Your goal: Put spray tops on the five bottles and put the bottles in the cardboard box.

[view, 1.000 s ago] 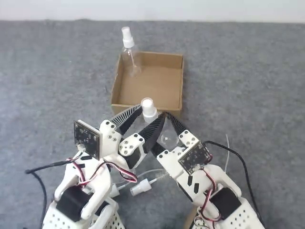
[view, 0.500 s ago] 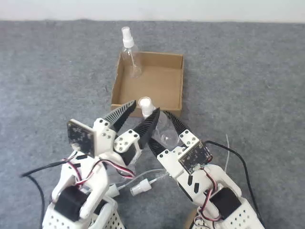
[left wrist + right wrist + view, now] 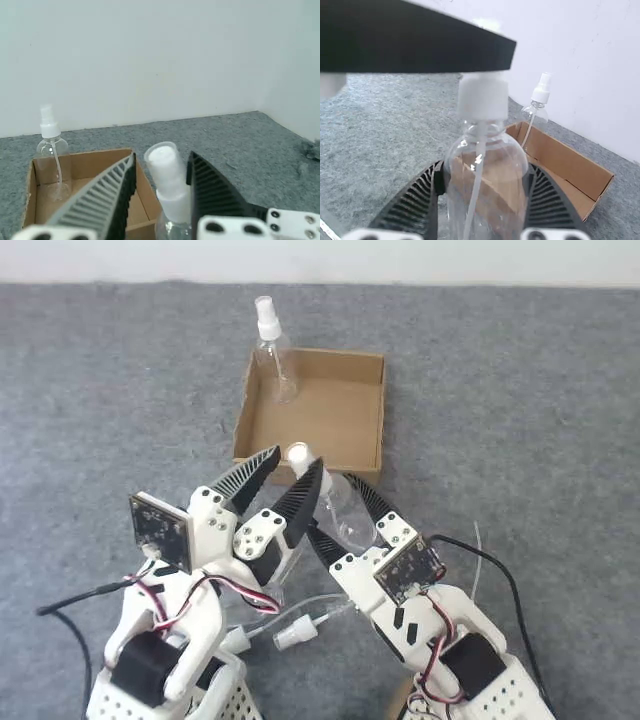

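Note:
A clear bottle (image 3: 345, 515) with a white spray top (image 3: 298, 453) on it is held up in front of the cardboard box (image 3: 365, 455). My right gripper (image 3: 332, 505) is shut on its body, and the right wrist view shows the bottle (image 3: 485, 175) between the two fingers. My left gripper (image 3: 298, 458) is open, its fingers apart on either side of the spray top (image 3: 165, 170) without pressing it. Another bottle (image 3: 272, 360) with its spray top on stands upright in the box's far left corner.
A loose spray top (image 3: 298, 632) with its thin tube lies on the grey carpet between the two arm bases. A second thin tube (image 3: 480, 560) lies to the right of the right arm. A black cable (image 3: 70, 605) trails at the lower left.
My left gripper was already open a second ago; it is still open and its arm has shifted left. The bottle's top leans a little more toward the box.

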Available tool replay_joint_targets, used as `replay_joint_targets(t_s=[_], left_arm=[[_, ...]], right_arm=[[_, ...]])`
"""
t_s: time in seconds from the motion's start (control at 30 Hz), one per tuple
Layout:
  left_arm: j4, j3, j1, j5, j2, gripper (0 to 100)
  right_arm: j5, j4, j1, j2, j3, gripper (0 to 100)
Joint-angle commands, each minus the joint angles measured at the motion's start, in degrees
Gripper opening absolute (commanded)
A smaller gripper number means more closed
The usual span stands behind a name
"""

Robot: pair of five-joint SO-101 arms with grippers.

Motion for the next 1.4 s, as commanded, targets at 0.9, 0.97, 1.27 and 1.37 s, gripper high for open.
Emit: replay_joint_targets(t_s=[0.9, 0.97, 1.27, 1.37], left_arm=[[4.7, -3.6, 11.2, -6.0, -0.4, 8], [5.7, -3.7, 11.2, -6.0, -0.4, 12], [9.7, -9.7, 7.1, -6.1, -0.4, 17], [10.2, -11.8, 3.5, -6.0, -0.4, 17]], right_arm=[[-0.1, -1.0, 3.0, -1.3, -1.1, 9.0], [-0.1, -1.0, 3.5, -1.3, -1.1, 9.0], [-0.1, -1.1, 3.4, -1.3, -1.1, 9.0], [-0.1, -1.1, 3.5, -1.2, -1.1, 9.0]])
